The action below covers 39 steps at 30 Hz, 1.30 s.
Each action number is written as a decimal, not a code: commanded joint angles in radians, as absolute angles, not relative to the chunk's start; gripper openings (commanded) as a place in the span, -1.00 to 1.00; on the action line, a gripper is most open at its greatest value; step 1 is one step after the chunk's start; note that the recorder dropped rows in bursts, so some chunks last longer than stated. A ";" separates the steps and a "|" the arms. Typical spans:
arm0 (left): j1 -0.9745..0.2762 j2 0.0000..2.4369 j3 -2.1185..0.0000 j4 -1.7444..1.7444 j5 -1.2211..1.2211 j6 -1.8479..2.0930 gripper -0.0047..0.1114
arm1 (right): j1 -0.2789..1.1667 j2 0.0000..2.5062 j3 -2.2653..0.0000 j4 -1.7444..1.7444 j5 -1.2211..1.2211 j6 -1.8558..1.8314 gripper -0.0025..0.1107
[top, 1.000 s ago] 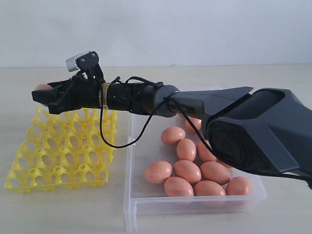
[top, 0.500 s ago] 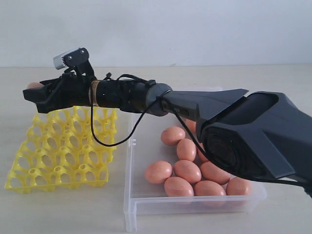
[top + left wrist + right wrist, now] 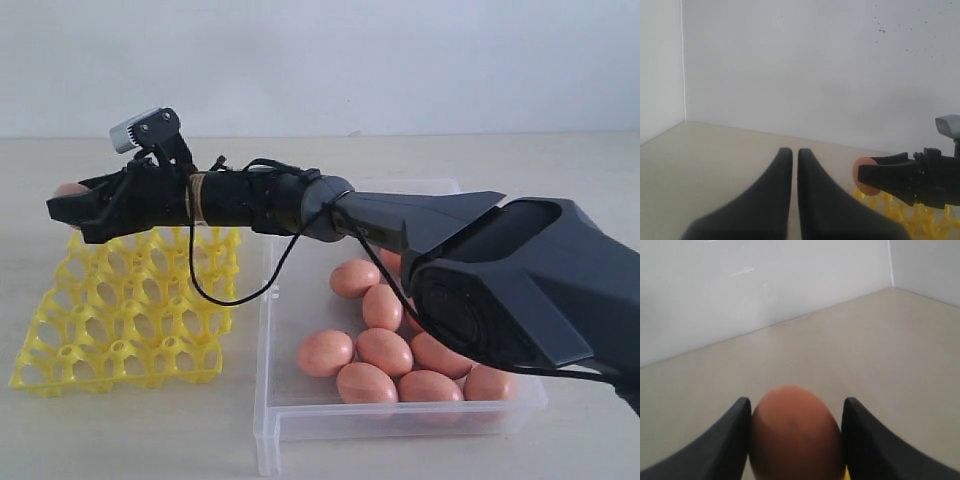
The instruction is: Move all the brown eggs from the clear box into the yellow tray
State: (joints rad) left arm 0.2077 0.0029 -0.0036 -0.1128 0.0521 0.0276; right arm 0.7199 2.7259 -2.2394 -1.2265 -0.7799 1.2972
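Tabletop [image 3: 120,440]: one tray [image 3: 120,320], one box [image 3: 400,420], one held egg [image 3: 795,435]

A plain beige desk [image 3: 120,440] spreads across the scene, and a bare white wall [image 3: 400,60] rises behind its far edge.

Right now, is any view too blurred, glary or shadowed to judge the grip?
Exterior view: soft even light, no glare, yellow tray and clear box sharp. Right wrist view: the brown egg in the right gripper is close and slightly soft, but the grip reads clearly. Left wrist view: shut left gripper has blurred edges; dark specks, wall or lens unclear.
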 commanded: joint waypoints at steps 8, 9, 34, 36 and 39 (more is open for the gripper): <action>0.209 0.000 0.000 -0.124 0.050 0.016 -0.85 | 0.679 2.722 -2.245 -1.234 -0.758 1.261 -0.96; 0.209 0.000 0.000 -0.124 0.050 0.016 -0.85 | 0.681 2.722 -2.245 -1.225 -0.745 1.251 -0.96; 0.209 0.000 0.000 -0.124 0.052 0.016 -0.85 | 0.712 2.840 -2.443 -1.282 -0.706 1.408 -0.96; 0.209 0.000 0.000 -0.124 0.052 0.016 -0.85 | 0.717 2.840 -2.443 -1.287 -0.681 1.408 -0.96; 0.209 0.000 0.000 -0.124 0.052 0.016 -0.85 | 0.717 2.840 -2.443 -1.291 -0.669 1.408 -0.96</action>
State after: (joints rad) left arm 0.2077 0.0029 -0.0036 -0.1128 0.0521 0.0276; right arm 0.7165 2.8432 -2.4345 -1.2880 -0.6821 1.4058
